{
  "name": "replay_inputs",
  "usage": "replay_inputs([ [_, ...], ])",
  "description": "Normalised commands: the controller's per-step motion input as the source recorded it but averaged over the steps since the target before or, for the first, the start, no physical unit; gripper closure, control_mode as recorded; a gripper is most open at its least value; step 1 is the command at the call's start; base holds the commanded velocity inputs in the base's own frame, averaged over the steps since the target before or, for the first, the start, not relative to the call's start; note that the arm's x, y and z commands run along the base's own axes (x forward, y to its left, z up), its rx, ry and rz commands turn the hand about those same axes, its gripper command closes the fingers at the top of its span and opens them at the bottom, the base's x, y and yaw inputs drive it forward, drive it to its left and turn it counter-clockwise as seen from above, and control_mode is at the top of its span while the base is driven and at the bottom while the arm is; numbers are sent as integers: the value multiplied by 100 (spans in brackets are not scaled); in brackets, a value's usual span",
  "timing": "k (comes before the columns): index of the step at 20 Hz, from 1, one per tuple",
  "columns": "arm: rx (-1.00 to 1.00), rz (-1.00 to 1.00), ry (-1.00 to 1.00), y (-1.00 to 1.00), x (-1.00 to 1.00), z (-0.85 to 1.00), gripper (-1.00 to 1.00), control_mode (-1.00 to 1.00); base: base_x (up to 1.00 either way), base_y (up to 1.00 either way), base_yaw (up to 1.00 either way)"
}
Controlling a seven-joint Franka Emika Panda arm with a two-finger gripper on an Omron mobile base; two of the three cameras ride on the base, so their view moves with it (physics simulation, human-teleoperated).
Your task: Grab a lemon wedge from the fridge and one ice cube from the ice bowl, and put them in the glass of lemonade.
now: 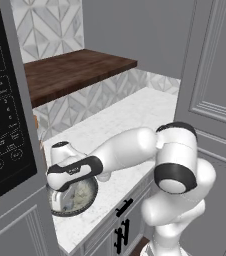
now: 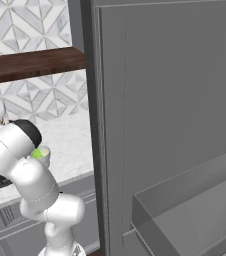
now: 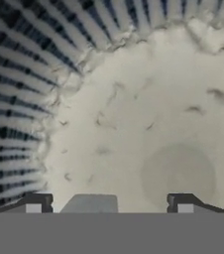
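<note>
1. Gripper [image 3: 109,203] down inside the bowl [image 1: 87,200], fingers spread wide, nothing visibly pinched.
2. Pale grey ice cube [image 3: 90,203] sits between the fingertips on the speckled bowl floor.
3. Bowl on the white counter [image 1: 135,117] near its front edge.
4. Cup [image 2: 41,156] of green-yellow lemonade on the counter, beside the arm.

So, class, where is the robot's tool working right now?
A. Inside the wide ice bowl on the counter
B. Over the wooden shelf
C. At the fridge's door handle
A: the tool sits down in the ice bowl, its speckled inside showing between the fingertips.
</note>
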Motion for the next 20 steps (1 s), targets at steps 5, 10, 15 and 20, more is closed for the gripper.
replay_inputs([
  [5,0,0,0,0,0,-18,-100,-100,0,0,0],
  [10,0,0,-2,0,2,-17,-100,-100,0,0,0],
  [15,0,0,-8,0,1,-1,-100,-100,0,0,0],
  [20,0,0,-6,-2,9,0,-100,-100,0,0,0],
])
